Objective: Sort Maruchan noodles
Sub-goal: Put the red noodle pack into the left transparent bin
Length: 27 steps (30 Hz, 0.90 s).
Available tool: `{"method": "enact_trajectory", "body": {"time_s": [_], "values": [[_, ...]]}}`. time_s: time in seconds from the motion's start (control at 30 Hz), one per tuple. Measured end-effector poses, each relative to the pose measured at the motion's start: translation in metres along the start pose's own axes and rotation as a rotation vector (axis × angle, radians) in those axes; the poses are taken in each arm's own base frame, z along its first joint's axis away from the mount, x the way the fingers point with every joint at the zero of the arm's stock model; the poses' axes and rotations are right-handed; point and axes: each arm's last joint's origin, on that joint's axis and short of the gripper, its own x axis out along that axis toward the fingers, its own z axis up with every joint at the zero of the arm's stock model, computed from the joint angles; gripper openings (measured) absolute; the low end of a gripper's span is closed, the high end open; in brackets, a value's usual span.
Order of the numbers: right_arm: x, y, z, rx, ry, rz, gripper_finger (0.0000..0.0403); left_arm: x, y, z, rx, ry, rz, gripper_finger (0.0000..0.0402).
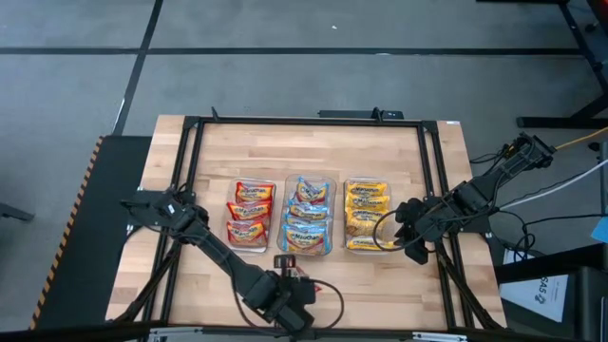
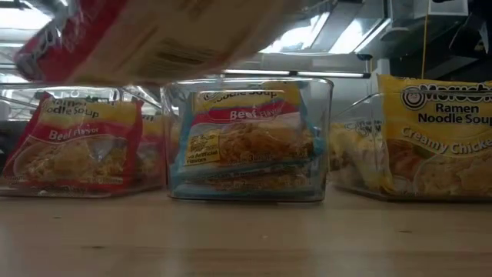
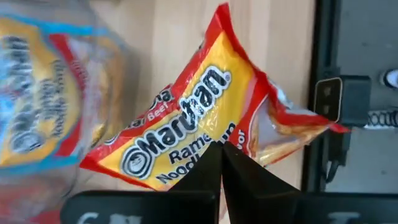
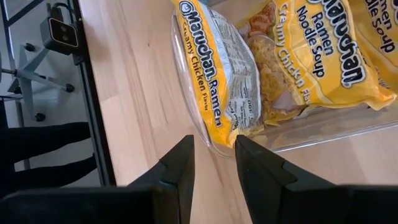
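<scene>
**Inspector:** Left gripper?

**Aide:** Clamped tight on a red-and-yellow crinkly plastic noodle packet, lifted at the table's near edge.

**Inspector:** Right gripper?

**Aide:** Fingers apart, holding nothing, beside the clear plastic tub of yellow packets.

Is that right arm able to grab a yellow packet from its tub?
Probably yes: the right gripper hangs open just outside the tub's rim, the yellow packets lie uncovered, and nothing stands between.
</scene>
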Motion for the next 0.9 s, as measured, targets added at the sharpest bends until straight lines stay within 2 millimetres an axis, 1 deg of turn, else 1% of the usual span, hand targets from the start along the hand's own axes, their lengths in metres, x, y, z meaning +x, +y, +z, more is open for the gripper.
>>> {"method": "enact_trajectory", "body": {"time_s": [0.13,0.23,0.3,0.4,0.53,0.73,0.83,0.9], "values": [[0.0,0.0,0.0,0.0,0.0,0.0,0.0115,-0.018,0.004,-0.006,-0.033,-0.016,0.038,0.0],[0.0,0.0,0.0,0.0,0.0,0.0,0.0115,-0.033,0.012,-0.013,-0.052,-0.005,0.098,0.0],[0.0,0.0,0.0,0.0,-0.001,0.001,0.0115,-0.047,0.021,-0.019,-0.071,0.011,0.139,0.0],[0.0,0.0,0.0,0.002,-0.002,0.003,0.0115,-0.061,0.03,-0.017,-0.081,-0.035,0.137,0.0],[0.0,0.001,0.001,0.004,-0.016,0.007,0.0115,-0.074,0.044,-0.013,-0.097,-0.093,0.168,0.0],[0.0,0.001,0.001,0.006,-0.024,0.003,0.0115,-0.084,0.063,-0.005,-0.112,-0.141,0.207,0.0],[0.0,0.001,0.001,0.006,-0.024,0.004,0.0115,-0.081,0.071,-0.002,-0.092,-0.132,0.223,0.0],[0.0,0.001,0.001,0.006,-0.023,0.004,0.0115,-0.079,0.075,-0.004,-0.071,-0.109,0.231,0.0]]}}
